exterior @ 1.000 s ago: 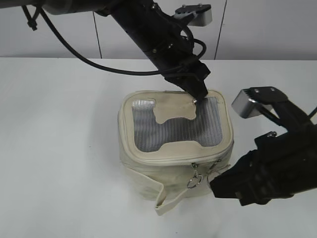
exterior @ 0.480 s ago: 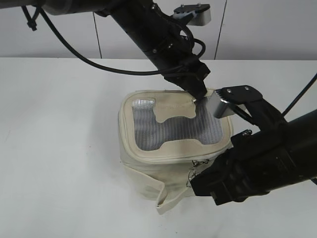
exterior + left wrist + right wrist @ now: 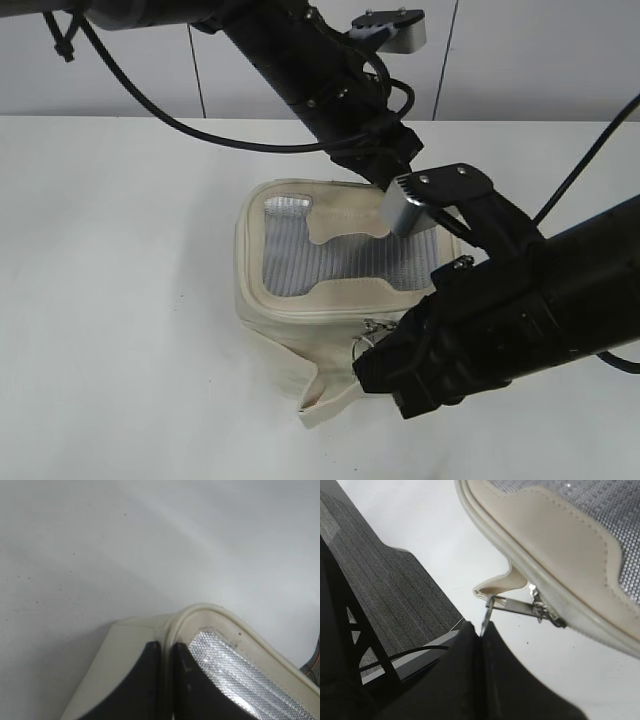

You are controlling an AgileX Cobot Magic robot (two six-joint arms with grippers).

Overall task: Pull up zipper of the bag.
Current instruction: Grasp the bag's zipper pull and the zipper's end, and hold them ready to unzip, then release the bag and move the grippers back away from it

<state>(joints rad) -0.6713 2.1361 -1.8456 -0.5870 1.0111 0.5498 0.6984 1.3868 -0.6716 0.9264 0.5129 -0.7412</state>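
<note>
The cream bag [image 3: 290, 310] sits mid-table, its lid with the grey window and bone patch [image 3: 345, 222] facing up. My left gripper [image 3: 393, 172] is shut on the lid's rim at the back right corner; in the left wrist view its fingers [image 3: 167, 647] pinch the rim of the bag [image 3: 125, 645]. My right gripper [image 3: 366, 362] is at the bag's front. In the right wrist view it [image 3: 481, 627] is shut on a silver ring pull [image 3: 488, 609] of the zipper slider [image 3: 540, 611] under the lid edge [image 3: 555, 545]. The sliders show in the exterior view [image 3: 376, 327].
The loose strap [image 3: 325, 395] hangs off the bag's front onto the white table [image 3: 120, 300]. It also shows in the right wrist view [image 3: 502, 584]. The table's front edge [image 3: 432, 642] and grey floor [image 3: 385, 595] lie close behind my right gripper.
My right gripper has moved left to the bag's front, still shut on the ring pull. The bag has shifted and tilted slightly to the left. My left gripper has stayed on the rim.
</note>
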